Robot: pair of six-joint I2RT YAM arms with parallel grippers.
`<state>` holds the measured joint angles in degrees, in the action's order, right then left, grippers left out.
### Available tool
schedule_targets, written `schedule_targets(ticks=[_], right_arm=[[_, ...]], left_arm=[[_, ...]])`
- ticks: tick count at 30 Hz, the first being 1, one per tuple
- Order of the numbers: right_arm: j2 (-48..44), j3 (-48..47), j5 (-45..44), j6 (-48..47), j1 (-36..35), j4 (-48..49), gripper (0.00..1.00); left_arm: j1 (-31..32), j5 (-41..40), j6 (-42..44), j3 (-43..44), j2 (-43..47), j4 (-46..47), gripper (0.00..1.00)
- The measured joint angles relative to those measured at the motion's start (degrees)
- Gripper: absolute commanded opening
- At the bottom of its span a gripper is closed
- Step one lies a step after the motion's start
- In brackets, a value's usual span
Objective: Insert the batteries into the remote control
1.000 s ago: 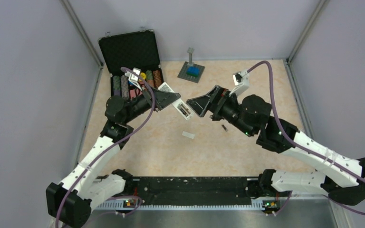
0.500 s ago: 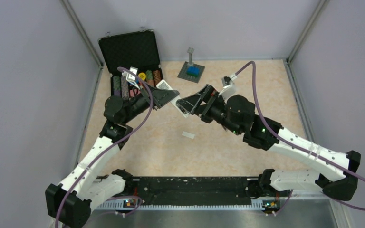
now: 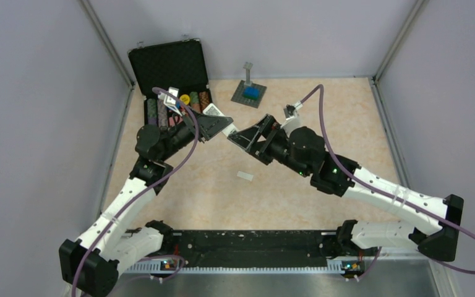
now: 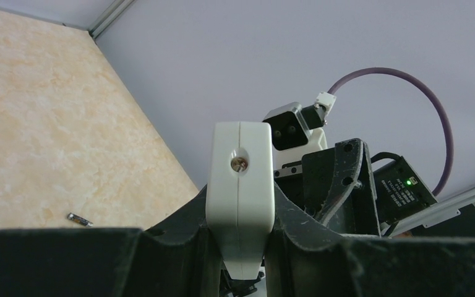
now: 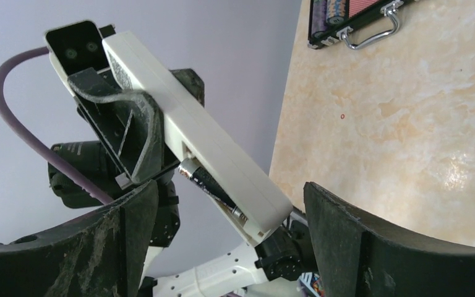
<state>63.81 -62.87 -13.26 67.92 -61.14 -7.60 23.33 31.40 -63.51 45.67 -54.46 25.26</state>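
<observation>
My left gripper is shut on the white remote control and holds it in the air over the table's middle back. In the left wrist view the remote shows end-on between my fingers. In the right wrist view its open back holds one dark battery, lying at a slant in the compartment. My right gripper is wide open, with its jaws on either side of the remote's free end. A second battery lies on the table; the top view hides it under my right arm.
A small white cover plate lies on the table in front of the grippers. An open black case of poker chips stands at the back left. A grey baseplate with a blue block sits at the back middle.
My right arm has moved left and down, bringing its open jaws around the remote's free end. The left gripper and the remote have stayed almost still.
</observation>
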Motion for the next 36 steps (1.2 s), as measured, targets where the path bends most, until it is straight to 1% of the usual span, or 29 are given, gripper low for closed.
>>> schedule_targets(ticks=[5,8,13,17,22,27,36], right_arm=[[0.1,1.1,2.0,1.9,2.4,1.2,0.84],[0.2,1.9,2.7,2.7,3.3,1.7,0.85],[0.8,2.1,4.1,3.3,3.6,2.6,0.87],[1.5,2.1,4.8,3.3,3.7,3.3,0.87],[1.7,2.1,5.3,3.4,3.8,3.4,0.81],[1.7,2.6,5.6,4.3,4.0,4.6,0.72],[1.3,5.1,6.6,6.2,4.4,7.3,0.63]], left_arm=[[0.0,0.0,0.0,0.0,0.0,0.0,0.0],[0.0,0.0,0.0,0.0,0.1,0.0,0.0],[0.0,0.0,0.0,0.0,0.6,0.0,0.0],[0.0,0.0,0.0,-0.1,0.6,0.0,0.0],[0.0,0.0,0.0,-0.3,0.7,-0.1,0.0],[0.0,-0.3,0.0,-0.3,0.7,-0.2,0.0],[0.0,-0.6,0.2,-0.3,0.8,-3.5,0.0]])
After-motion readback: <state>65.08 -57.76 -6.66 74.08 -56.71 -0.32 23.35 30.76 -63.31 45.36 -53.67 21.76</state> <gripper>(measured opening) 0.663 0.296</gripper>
